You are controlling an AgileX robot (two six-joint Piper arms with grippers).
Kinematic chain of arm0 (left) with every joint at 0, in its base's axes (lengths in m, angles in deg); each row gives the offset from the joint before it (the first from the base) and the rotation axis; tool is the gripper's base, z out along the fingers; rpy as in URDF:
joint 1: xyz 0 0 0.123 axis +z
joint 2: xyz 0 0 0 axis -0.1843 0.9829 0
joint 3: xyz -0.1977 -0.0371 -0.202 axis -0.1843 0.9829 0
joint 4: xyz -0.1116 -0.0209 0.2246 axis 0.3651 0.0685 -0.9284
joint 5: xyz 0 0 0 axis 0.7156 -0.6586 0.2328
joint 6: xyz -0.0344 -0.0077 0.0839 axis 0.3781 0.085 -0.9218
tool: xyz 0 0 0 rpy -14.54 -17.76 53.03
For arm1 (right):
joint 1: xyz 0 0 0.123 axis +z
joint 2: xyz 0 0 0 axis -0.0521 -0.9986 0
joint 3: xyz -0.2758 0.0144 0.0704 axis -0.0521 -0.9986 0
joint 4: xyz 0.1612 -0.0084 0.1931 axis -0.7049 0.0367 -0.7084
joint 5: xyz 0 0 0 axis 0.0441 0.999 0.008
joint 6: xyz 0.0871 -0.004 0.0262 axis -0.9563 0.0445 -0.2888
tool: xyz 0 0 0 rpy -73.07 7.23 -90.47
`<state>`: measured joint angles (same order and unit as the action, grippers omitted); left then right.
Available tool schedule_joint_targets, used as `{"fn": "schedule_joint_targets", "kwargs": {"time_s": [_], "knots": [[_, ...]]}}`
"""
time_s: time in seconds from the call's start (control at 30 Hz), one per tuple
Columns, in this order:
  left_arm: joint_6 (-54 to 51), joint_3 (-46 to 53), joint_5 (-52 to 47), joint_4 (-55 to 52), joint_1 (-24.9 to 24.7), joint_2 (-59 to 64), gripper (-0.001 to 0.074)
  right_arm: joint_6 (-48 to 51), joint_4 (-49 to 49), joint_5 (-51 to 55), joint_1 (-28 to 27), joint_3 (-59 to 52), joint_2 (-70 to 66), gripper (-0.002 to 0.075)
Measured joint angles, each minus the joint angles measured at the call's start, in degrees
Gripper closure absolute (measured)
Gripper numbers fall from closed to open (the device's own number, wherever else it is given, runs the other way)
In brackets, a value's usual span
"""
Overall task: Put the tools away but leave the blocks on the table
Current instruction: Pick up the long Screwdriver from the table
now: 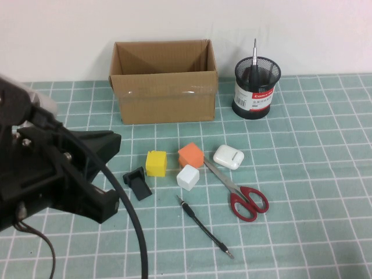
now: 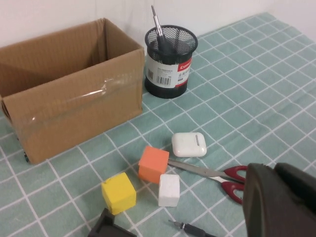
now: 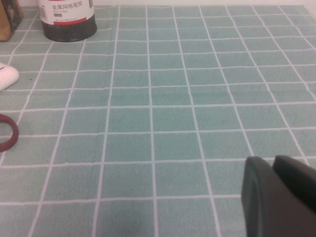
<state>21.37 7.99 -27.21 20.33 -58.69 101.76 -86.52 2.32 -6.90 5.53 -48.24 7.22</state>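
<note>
The thick black-handled screwdriver point(image 1: 254, 65) stands handle-down in a black mesh pen cup point(image 1: 256, 88) at the back right; it also shows in the left wrist view point(image 2: 160, 32). The red-handled scissors point(image 1: 239, 190) and the thin pen-like tool point(image 1: 204, 226) lie on the tiled table point(image 1: 314, 174). The yellow block point(image 1: 156, 163), orange block point(image 1: 190, 155) and white block point(image 1: 188, 176) sit together at the centre. My left gripper point(image 1: 109, 174) hovers raised at the left, shut and empty. My right gripper point(image 3: 279, 197) is shut and empty over bare tiles.
An open cardboard box point(image 1: 164, 81) stands at the back, left of the pen cup. A white earbud case point(image 1: 228, 157) lies by the orange block. A small black clip-like piece point(image 1: 138, 183) lies left of the white block.
</note>
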Motion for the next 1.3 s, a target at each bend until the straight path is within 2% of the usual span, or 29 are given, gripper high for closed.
{"fn": "schedule_joint_targets", "kwargs": {"time_s": [0.27, 0.47, 0.57, 0.77, 1.0, 1.1, 1.2, 1.3], "knots": [[0.8, 0.2, 1.5, -0.8, 0.0, -0.1, 0.0735, 0.0, 0.0, 0.0, 0.0, 0.0, 0.0, 0.0736], [0.4, 6.8, 11.9, -3.2, 0.8, -3.3, 0.0735, 0.0, 0.0, 0.0, 0.0, 0.0, 0.0, 0.0736], [-5.2, 12.8, 20.4, 2.4, 5.3, -8.6, 0.0735, 0.0, 0.0, 0.0, 0.0, 0.0, 0.0, 0.0736], [-13.7, 26.9, 35.6, 8.6, 19.6, -21.4, 0.0735, 0.0, 0.0, 0.0, 0.0, 0.0, 0.0, 0.0736], [-15.7, 39.6, 37.1, 13.3, 34.3, -37.2, 0.0735, 0.0, 0.0, 0.0, 0.0, 0.0, 0.0, 0.0736], [-17.3, 43.5, 37.2, 14.6, 37.2, -43.0, 0.0735, 0.0, 0.0, 0.0, 0.0, 0.0, 0.0, 0.0736], [-18.8, 46.6, 36.3, 15.3, 37.8, -46.6, 0.0735, 0.0, 0.0, 0.0, 0.0, 0.0, 0.0, 0.0736], [-19.6, 47.2, 31.3, 16.5, 38.0, -48.7, 0.0735, 0.0, 0.0, 0.0, 0.0, 0.0, 0.0, 0.0736]]}}
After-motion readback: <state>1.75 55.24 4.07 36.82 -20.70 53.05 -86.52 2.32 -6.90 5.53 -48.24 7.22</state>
